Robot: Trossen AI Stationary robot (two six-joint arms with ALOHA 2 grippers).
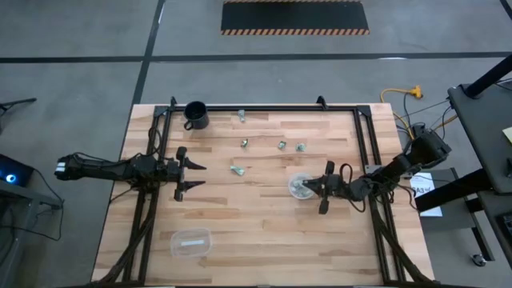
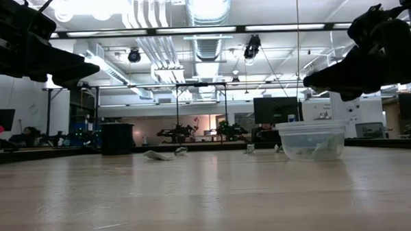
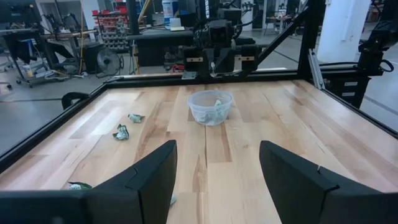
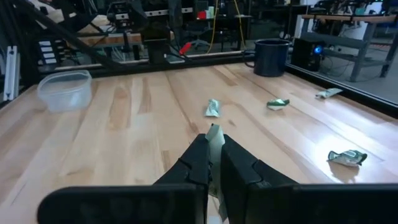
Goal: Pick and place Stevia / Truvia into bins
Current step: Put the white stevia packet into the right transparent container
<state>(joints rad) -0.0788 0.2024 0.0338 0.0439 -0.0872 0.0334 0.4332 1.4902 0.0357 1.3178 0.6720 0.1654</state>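
Note:
Several small green-and-white packets lie flat on the table's far half, among them one (image 1: 238, 169), one (image 1: 282, 145) and one (image 1: 242, 118). The round clear bowl (image 1: 302, 186) stands right of centre with packets inside (image 3: 217, 103). The rounded-rectangular tub (image 1: 190, 242) stands near the near edge. My right gripper (image 1: 323, 190) is just right of the bowl and raised above its rim (image 2: 314, 77); it is shut on a packet. My left gripper (image 1: 196, 176) is open over the table's left side and holds nothing. My right gripper pinches one packet between its two fingers (image 4: 200, 158). The packet's pale end (image 4: 215, 132) sticks out past the fingertips. The fingers point toward the table's left. The packet is lifted clear of the table.
A black mug (image 1: 195, 114) stands at the far left corner. Black frame rails (image 1: 364, 144) run along the far edge and both sides. Bare wood lies between the bowl and the tub.

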